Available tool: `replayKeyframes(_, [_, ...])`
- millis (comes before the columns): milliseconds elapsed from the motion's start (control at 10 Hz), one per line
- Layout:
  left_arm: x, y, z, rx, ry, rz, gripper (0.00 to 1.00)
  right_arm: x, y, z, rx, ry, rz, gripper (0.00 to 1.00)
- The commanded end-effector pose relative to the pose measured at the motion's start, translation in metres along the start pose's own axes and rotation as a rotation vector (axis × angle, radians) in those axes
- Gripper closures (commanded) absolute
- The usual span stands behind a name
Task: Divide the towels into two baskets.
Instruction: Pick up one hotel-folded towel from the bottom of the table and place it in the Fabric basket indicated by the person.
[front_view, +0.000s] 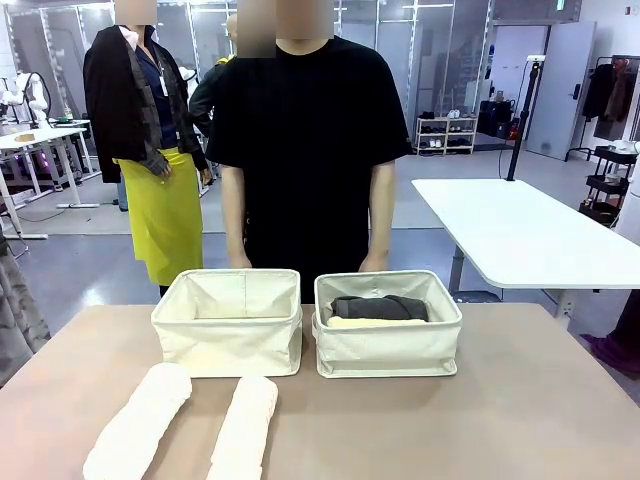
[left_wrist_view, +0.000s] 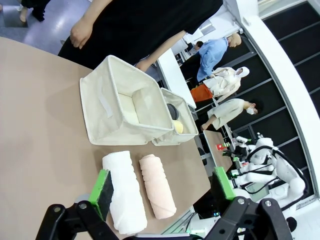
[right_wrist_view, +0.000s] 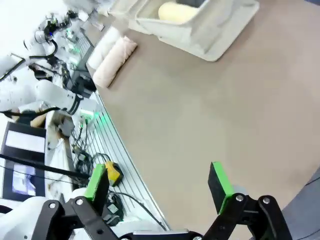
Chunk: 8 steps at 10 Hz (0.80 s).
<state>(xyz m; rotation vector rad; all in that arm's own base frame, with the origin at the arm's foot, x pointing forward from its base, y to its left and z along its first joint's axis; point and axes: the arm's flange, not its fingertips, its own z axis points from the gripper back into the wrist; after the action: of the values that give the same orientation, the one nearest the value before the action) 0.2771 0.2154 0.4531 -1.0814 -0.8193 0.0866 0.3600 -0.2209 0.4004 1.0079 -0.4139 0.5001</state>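
We are halfway: the right basket (front_view: 440, 338) holds the charcoal towel (front_view: 380, 306) and the pale yellow towel (front_view: 372, 323), while the left basket (front_view: 225, 345) stands empty. On the worktop (front_view: 520, 400) in front of it lie a white towel and a pale pink towel, the outer roll (front_view: 138, 428) and the inner roll (front_view: 245, 428), side by side. The left gripper (left_wrist_view: 162, 186) hovers above them, fingers wide apart and holding nothing. The right gripper (right_wrist_view: 159, 182) hangs over bare worktop, fingers likewise apart. Next, we judge, the left gripper should straddle one roll's middle and clamp firmly, since soft terry sags.
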Motion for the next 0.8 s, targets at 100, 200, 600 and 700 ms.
replayKeyframes(100, [0.0, 0.0, 0.003, -0.005, -0.007, -0.001, 0.0, -0.067, -0.023, 0.006, 0.063, -0.172, -0.116, 0.0])
replayKeyframes(200, [0.0, 0.0, 0.003, -0.005, -0.007, -0.001, 0.0, -0.091, -0.032, 0.002, 0.077, -0.227, -0.173, 0.0])
replayKeyframes(600, [0.0, 0.0, 0.003, -0.005, -0.007, -0.001, 0.0, -0.083, -0.029, 0.007, 0.051, -0.147, -0.162, 0.0])
replayKeyframes(700, [0.0, 0.0, 0.003, -0.005, -0.007, -0.001, 0.0, -0.083, -0.029, 0.007, 0.051, -0.147, -0.162, 0.0])
